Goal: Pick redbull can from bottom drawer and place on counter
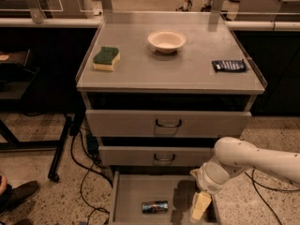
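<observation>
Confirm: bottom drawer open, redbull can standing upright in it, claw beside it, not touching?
Wrong on one point: the camera view shows the redbull can lying on its side, not upright. The rest holds: the bottom drawer is open and the claw is beside the can, not touching it.

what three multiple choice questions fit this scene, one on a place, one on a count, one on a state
1. Where is the redbull can?
A. in the top drawer
B. in the bottom drawer
C. on the floor

2. How many things rest on the counter?
A. one
B. five
C. three

3. How is the can placed?
A. lying on its side
B. upright
C. gripped, in the air

Answers:
1 B, it rests on the open tray's floor, left of the gripper, which hangs over the drawer's right part, apart from it.
2 C, a sponge, a bowl and a dark packet.
3 A, its length runs along the drawer floor.
</observation>
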Available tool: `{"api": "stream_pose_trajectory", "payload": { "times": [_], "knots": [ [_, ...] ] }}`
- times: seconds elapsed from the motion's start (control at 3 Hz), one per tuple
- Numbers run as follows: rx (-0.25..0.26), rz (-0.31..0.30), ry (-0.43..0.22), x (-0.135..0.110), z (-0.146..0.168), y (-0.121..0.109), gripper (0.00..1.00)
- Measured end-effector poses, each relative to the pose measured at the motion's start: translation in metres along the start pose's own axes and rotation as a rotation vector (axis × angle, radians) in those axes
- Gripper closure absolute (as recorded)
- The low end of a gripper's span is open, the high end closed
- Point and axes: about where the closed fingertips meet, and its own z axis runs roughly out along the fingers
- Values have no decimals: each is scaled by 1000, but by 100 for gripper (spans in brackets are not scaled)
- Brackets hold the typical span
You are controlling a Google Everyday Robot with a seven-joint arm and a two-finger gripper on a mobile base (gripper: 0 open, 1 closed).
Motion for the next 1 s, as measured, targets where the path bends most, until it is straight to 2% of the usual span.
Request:
{"api": "stream_pose_trajectory", "payload": {
  "times": [0.33,0.67,1.0],
  "knots": [
    [-63,24,-56,31,63,-31,0],
    [-68,27,-60,33,68,-33,0],
    [-101,14,-73,32,89,-27,0]
  ]
}}
